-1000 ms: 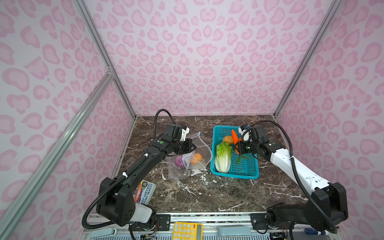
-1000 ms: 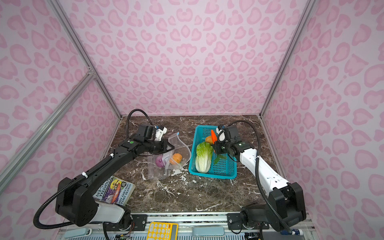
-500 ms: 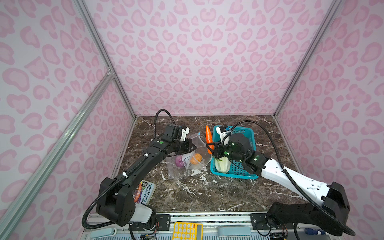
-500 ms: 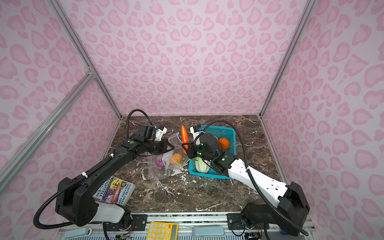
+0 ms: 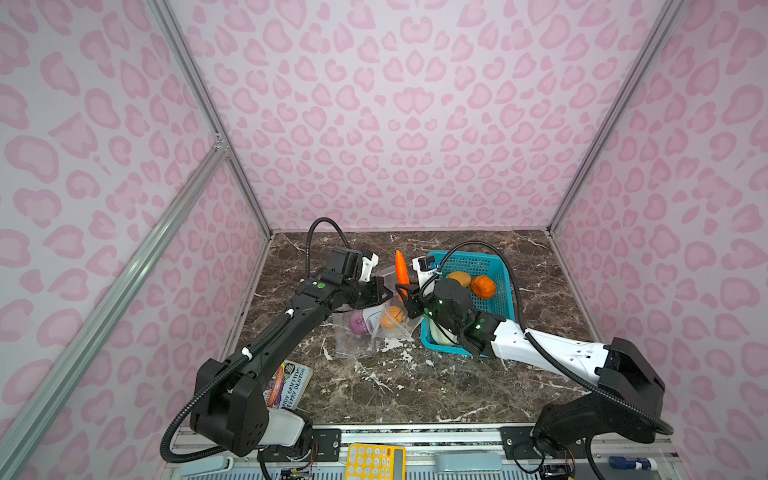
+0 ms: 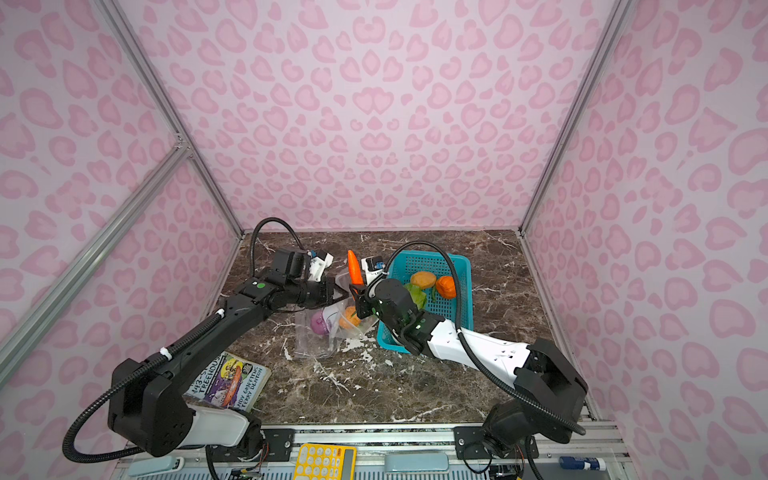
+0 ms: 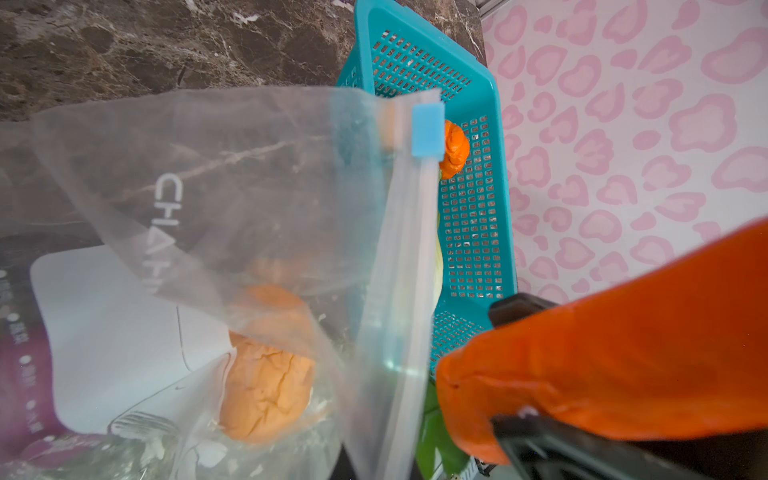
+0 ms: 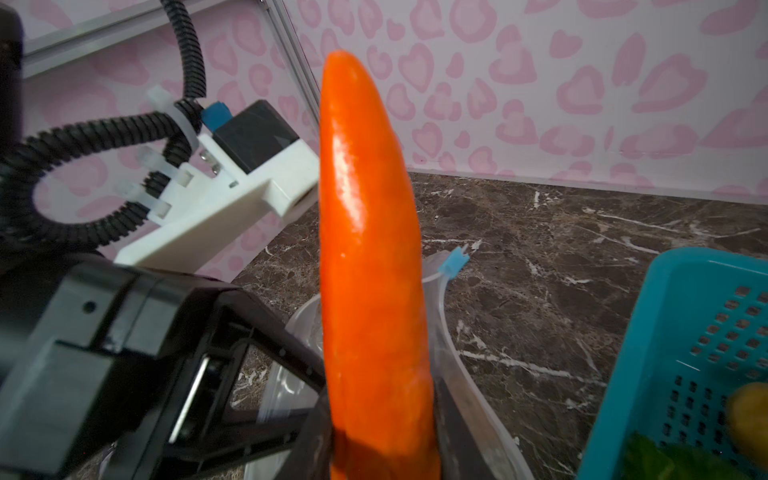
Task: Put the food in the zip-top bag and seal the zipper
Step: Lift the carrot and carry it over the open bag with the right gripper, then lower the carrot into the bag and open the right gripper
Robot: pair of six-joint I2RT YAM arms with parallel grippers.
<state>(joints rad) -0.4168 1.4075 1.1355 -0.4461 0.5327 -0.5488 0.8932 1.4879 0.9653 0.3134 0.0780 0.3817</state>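
The carrot (image 5: 400, 267) stands tip-up, its thick end clamped in the right gripper (image 5: 406, 293), just above the open mouth of the zip-top bag (image 5: 361, 336) and beside the teal basket (image 5: 506, 266). The left gripper (image 5: 381, 294), closed tight, pinches the bag's mouth edge and holds it lifted. The blue slider tab (image 7: 428, 131) sits at one end of the zipper (image 7: 409, 266). Inside the bag lie a purple onion (image 5: 358, 323) and a round orange piece (image 5: 391, 318). A tan piece (image 5: 458, 277) lies in the basket.
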